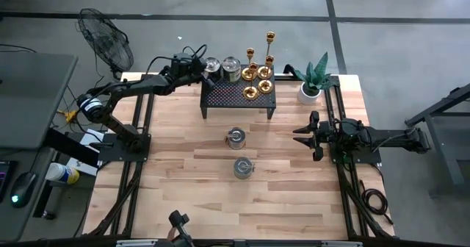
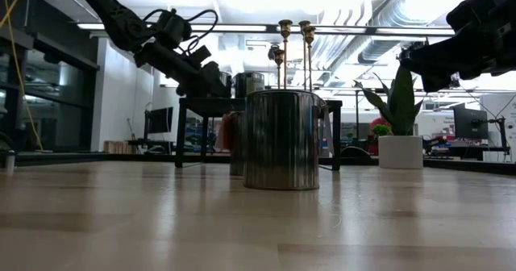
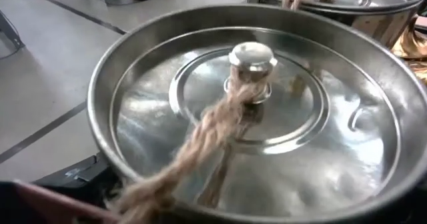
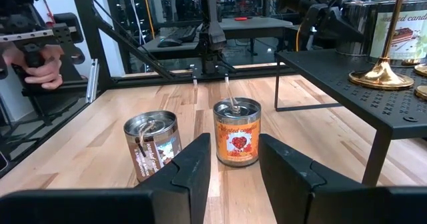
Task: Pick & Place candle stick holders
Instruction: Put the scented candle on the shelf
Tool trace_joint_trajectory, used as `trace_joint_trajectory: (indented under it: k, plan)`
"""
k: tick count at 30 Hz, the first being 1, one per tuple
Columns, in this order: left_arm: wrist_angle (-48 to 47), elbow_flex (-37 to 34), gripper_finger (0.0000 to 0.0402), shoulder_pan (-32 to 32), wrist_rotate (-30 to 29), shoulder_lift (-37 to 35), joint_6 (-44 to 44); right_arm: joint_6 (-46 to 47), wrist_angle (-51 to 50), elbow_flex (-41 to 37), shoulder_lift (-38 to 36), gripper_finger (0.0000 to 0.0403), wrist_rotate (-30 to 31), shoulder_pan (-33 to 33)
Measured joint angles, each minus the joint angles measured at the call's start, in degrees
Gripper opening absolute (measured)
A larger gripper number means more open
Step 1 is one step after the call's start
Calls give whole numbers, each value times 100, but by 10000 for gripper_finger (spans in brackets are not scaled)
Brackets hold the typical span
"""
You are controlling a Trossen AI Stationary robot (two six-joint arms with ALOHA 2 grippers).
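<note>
Left hand [image 1: 200,67] at 11 o'clock on the light wooden worktop [image 1: 176,181], spread wide, right at a round silver tin [image 1: 212,65] with a knobbed lid and a piece of brown twine on it. Cannot tell whether touching this tin or only beside it. Just at 3 o'clock from that tin, a second silver tin [image 1: 231,68], both standing on the left end of a black perforated metal shelf [image 1: 228,94] at 12 o'clock.

On the right end of the same shelf, four shiny gold candle stick holders [image 1: 258,74] with slender stems and round bases, upright, close together, of different heights.

Right hand [image 1: 301,135] at 3 o'clock, above the worktop, fingers half apart with nothing between them, pointing toward 9 o'clock. Well apart from the shelf.

Near the centre, two small tins with labels [image 1: 236,137], one toward 6 o'clock from the other. At 1 o'clock, a green plant in a white pot [image 1: 311,85].
</note>
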Motion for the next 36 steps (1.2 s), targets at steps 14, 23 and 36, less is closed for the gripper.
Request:
trace_joint_trajectory:
  k: [14, 23, 36]
  plan:
    - [-462, 2, 383, 2, -34, 13, 351, 0, 0, 0, 2, 117, -1, 1]
    - [-415, 2, 383, 2, 135, 20, 367, 0, 0, -1, 1, 117, -1, 1]
    - [-77, 0, 383, 0, 536, 22, 396, 0, 0, -2, 2, 117, -1, 1]
